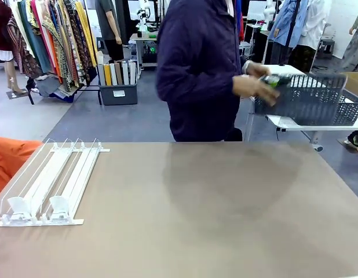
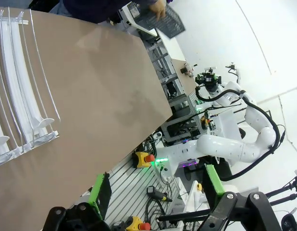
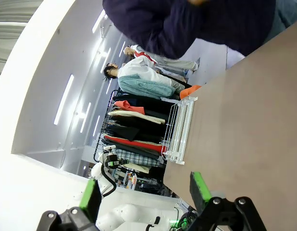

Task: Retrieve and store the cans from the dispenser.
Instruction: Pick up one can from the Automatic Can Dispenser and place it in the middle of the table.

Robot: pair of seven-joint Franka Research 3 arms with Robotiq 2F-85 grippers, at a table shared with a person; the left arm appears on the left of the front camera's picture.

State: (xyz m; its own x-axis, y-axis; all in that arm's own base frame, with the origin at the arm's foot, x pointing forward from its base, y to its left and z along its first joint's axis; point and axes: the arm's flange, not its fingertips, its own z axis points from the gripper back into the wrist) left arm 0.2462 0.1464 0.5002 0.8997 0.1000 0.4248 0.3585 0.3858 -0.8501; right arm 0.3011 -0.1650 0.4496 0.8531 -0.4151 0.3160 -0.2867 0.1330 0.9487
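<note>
The left gripper [image 2: 155, 192] is standing wide open in its own wrist view, its two green-padded black fingers [image 2: 101, 190] spread far apart with nothing between them and touching nothing. It is hanging off the edge of the broad brown table [image 2: 105, 96], over a slatted metal base with cables and yellow emergency-stop boxes. Ahead of it and to one side, the flat white sloping dispenser of thin parallel rails [image 2: 18, 86] is lying on the table top, its small white plastic stoppers [image 2: 43, 126] at the end nearer the gripper; its lanes are holding no cans. Farther off beyond the table edge, the other white arm [image 2: 235, 144] is bending over its base.

The right gripper [image 3: 143, 197] is likewise gaping open in its wrist view, green pads [image 3: 199, 187] well apart and gripping nothing, hanging near the table's edge. Ahead of it the same white dispenser is sitting near the table's edge.

In the front view the dispenser is lying at the table's left side. Across the table, a person in a dark navy jacket [image 1: 196, 63] is turning aside with both hands [image 1: 254, 84] at a dark grey lattice plastic basket [image 1: 309, 98] on a side table, holding a small dark object with green on it [image 1: 276, 80]; whether it is a can cannot be told.
</note>
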